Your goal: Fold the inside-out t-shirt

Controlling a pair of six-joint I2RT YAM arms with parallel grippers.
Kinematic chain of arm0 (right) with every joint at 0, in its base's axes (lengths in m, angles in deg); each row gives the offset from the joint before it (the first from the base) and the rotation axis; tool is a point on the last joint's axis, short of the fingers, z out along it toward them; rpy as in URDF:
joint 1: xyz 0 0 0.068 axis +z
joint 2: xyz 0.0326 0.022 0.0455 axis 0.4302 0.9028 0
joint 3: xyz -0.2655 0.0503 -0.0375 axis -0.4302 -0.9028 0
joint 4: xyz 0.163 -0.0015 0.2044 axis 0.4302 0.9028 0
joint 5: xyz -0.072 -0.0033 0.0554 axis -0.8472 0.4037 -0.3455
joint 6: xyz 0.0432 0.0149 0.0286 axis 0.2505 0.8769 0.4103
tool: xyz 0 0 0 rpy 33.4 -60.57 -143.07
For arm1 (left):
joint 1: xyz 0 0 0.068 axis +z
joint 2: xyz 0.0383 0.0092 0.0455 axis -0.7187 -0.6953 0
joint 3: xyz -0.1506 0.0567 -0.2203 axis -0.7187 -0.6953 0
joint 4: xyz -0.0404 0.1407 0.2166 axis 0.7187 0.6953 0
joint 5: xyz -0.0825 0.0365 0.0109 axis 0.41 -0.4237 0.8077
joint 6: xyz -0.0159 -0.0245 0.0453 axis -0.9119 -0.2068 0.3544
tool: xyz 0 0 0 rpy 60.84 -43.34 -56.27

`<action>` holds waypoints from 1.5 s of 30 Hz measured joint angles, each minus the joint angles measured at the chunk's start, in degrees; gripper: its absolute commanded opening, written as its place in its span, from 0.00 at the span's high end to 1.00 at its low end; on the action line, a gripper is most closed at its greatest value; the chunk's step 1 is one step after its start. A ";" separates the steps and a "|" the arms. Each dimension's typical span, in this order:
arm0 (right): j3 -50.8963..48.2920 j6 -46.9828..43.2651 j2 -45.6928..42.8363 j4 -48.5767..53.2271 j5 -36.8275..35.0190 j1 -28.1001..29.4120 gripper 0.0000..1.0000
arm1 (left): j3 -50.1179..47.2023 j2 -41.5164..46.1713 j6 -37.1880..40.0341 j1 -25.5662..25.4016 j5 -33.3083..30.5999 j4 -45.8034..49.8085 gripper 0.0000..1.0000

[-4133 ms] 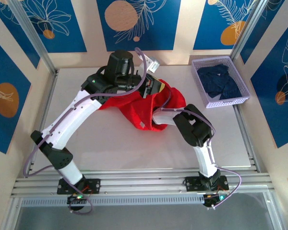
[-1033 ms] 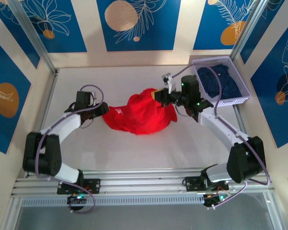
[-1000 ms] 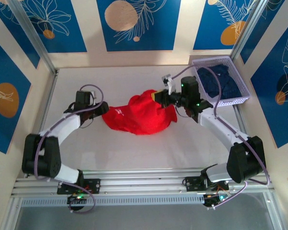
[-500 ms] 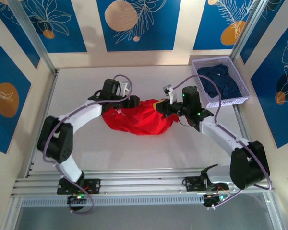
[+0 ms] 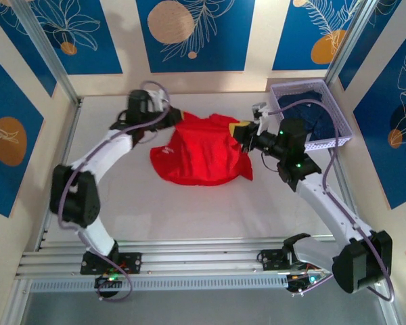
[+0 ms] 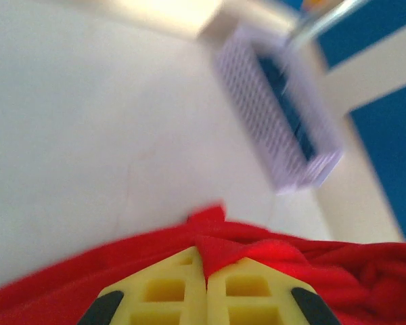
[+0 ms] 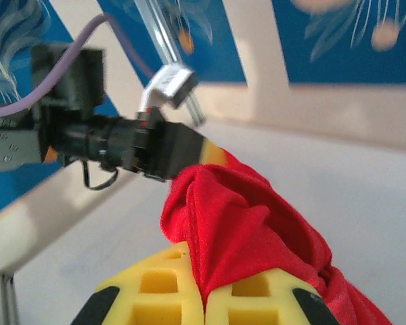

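Red cloth in the left pincer (image 6: pixel 204 271): the pincer is shut tight. Its yellow pads are pressed together on a pinched fold of the inside-out t-shirt (image 5: pixel 203 159), at the shirt's far left corner.
Right pincer (image 7: pixel 203 281): this one is closed too. Its yellow pads grip a bunched ridge of the same red fabric, which rises in a peak just above them. From where I stand, it has the shirt's far right corner.
Between the two pincers: the shirt's far edge runs from one grip to the other. The pincers face each other across it.
Inside-out t-shirt: it sits in the middle of the worktop (image 5: pixel 189 210), toward the far side. The body spreads from the held edge back toward the arm bases and is rumpled, with a rounded near hem lying on the surface. The plain red face is up, and a small white tag (image 5: pixel 164 152) shows near the left edge.
Left arm (image 5: pixel 101 152): it climbs from the near left corner along the left side, then bends across to the shirt.
Right arm (image 5: pixel 325 200): it stretches from the near right corner diagonally inward to the shirt.
Basket (image 5: pixel 323 144): lilac mesh, in the far right corner, just beyond the right pincer and apart from the shirt.
Dark navy clothing (image 5: pixel 321 115): heaped inside the basket.
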 measured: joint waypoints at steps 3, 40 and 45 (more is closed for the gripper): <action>-0.09 0.11 -3.34 -2.54 -0.92 0.66 1.00 | -3.39 9.84 -3.48 3.06 0.17 -9.03 1.00; -24.44 4.37 8.90 8.46 -14.64 26.05 0.84 | -28.57 10.95 14.40 -19.67 -16.17 6.38 0.40; -23.37 4.17 9.38 9.22 -15.04 25.99 0.84 | -25.22 5.53 14.51 -20.94 -14.01 7.39 0.52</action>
